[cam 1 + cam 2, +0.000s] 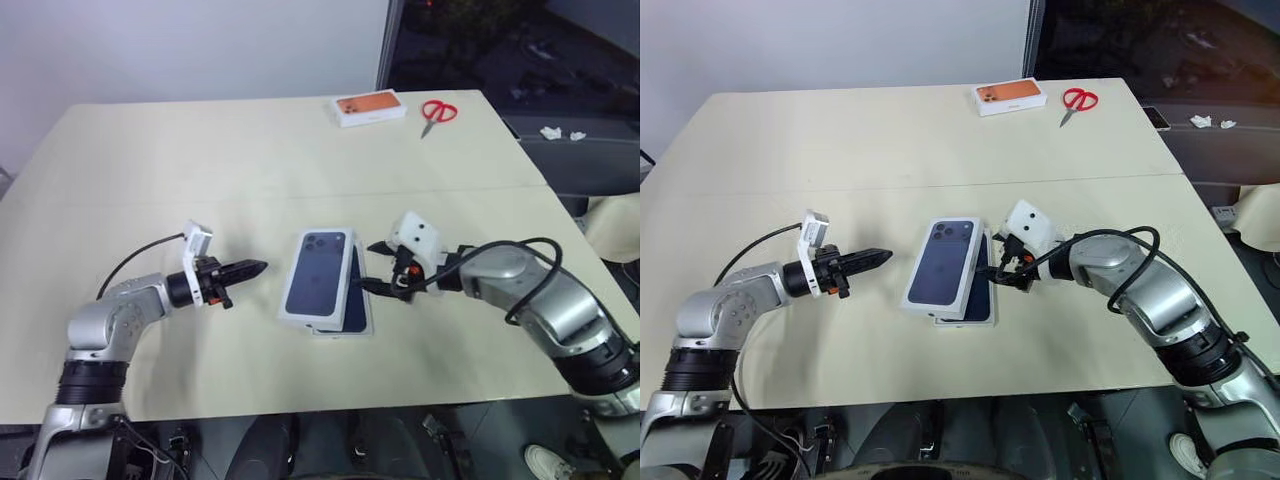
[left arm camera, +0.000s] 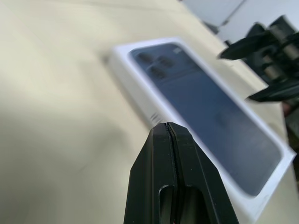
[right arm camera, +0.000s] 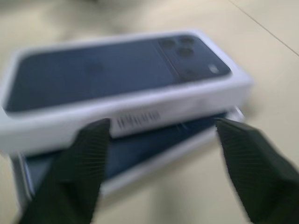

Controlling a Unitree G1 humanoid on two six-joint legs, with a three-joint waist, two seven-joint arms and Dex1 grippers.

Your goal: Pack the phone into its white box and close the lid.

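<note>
Pressed tight together, the two black fingers of the left gripper (image 1: 255, 267) are pointing level across the pale beige table (image 1: 240, 150) toward the shallow white cardboard lid (image 1: 318, 275) with its dark-blue phone picture, stopping just short of its left side. That lid is lying askew over the dark navy-blue smartphone (image 1: 356, 310) in the shallow white box (image 3: 140, 175), leaving the phone's right edge exposed. Just right of the stack, the right gripper (image 3: 161, 163) is holding its jaws apart on nothing, while an orange-topped white box (image 1: 369, 108) and red-handled scissors (image 1: 437, 112) are sitting at the far edge.
</note>
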